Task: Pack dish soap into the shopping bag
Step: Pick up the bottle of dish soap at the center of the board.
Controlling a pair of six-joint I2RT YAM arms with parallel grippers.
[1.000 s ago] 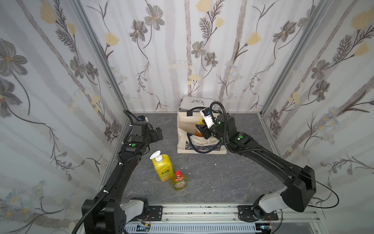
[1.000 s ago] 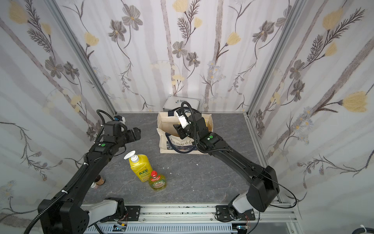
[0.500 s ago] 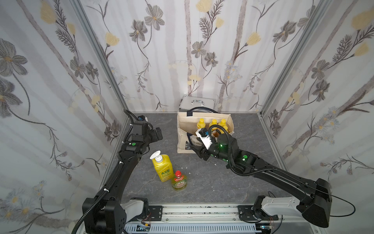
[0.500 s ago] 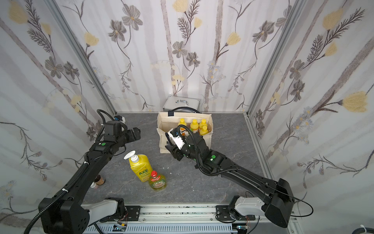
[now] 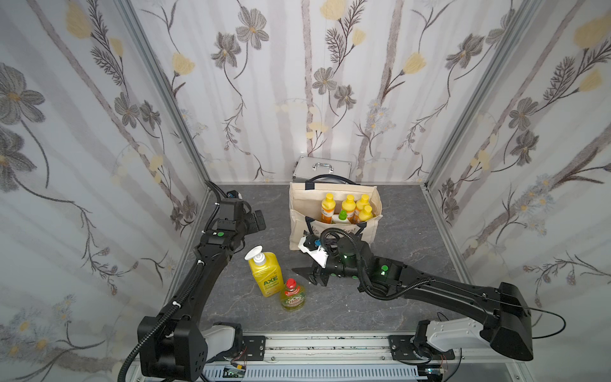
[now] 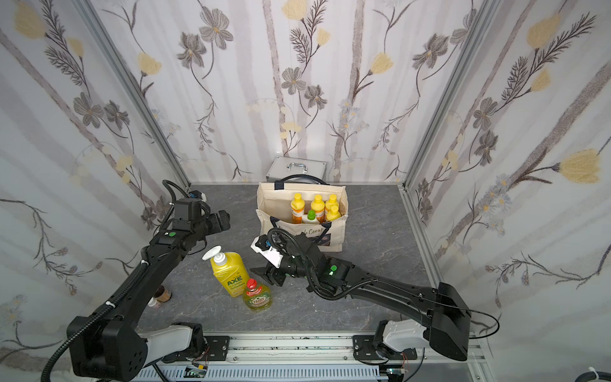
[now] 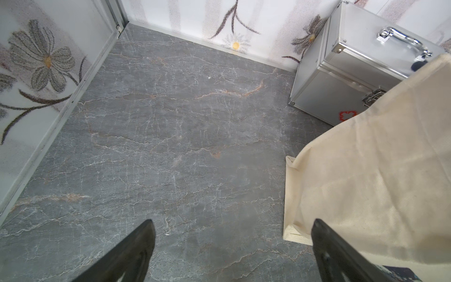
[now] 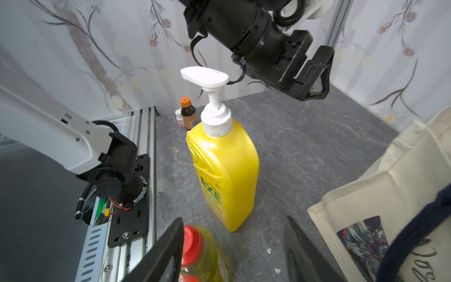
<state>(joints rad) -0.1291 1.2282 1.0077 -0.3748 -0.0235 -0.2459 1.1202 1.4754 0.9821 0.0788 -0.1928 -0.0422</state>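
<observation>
The cream shopping bag (image 5: 302,205) (image 6: 272,206) stands open at the back. Several orange, yellow-capped dish soap bottles (image 5: 327,206) (image 6: 297,206) and a white green-capped one (image 5: 342,216) stand inside it. The yellow AXE pump bottle (image 5: 266,276) (image 6: 231,274) (image 8: 227,171) and the small red-capped Fairy (image 5: 292,296) (image 6: 257,297) (image 8: 195,244) stand on the table in front. My right gripper (image 5: 309,276) (image 6: 266,276) (image 8: 234,219) hangs open and empty just right of both. In its wrist view the Fairy's cap shows beside one finger. My left gripper (image 5: 259,221) (image 6: 224,221) (image 7: 231,221) is open and empty, left of the bag (image 7: 366,183).
A silver metal case (image 5: 322,167) (image 7: 353,73) stands against the back wall behind the bag. A small brown orange-capped bottle (image 8: 188,112) (image 6: 162,294) and a tiny white one (image 6: 153,302) stand near the left arm's base. Flowered walls close in three sides.
My right gripper has come out of the bag's mouth and swung down and forward to the two bottles on the table, its jaws widening. The left arm has not moved.
</observation>
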